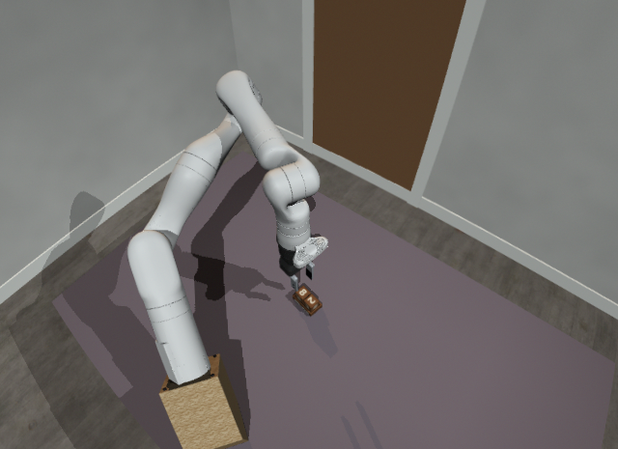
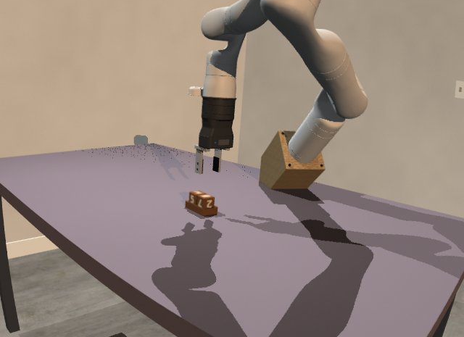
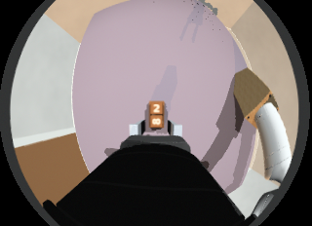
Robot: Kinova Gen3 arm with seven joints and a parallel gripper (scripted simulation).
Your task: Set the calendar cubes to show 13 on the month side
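Pincer (image 1: 301, 277) (image 2: 207, 161) (image 3: 156, 125) open above the cubes (image 1: 307, 297) (image 2: 201, 199) (image 3: 156, 115), centre-left in the exterior frame; month's name unreadable; upper arm (image 2: 293, 7) cut off at top.

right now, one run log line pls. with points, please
gripper (image 1: 301, 276) (image 2: 208, 172) (image 3: 156, 125): open, above cubes (image 1: 306, 297) (image 2: 201, 199) (image 3: 156, 115) | cubes: in tray (image 1: 313, 312) (image 2: 202, 210), tops 8 and 2
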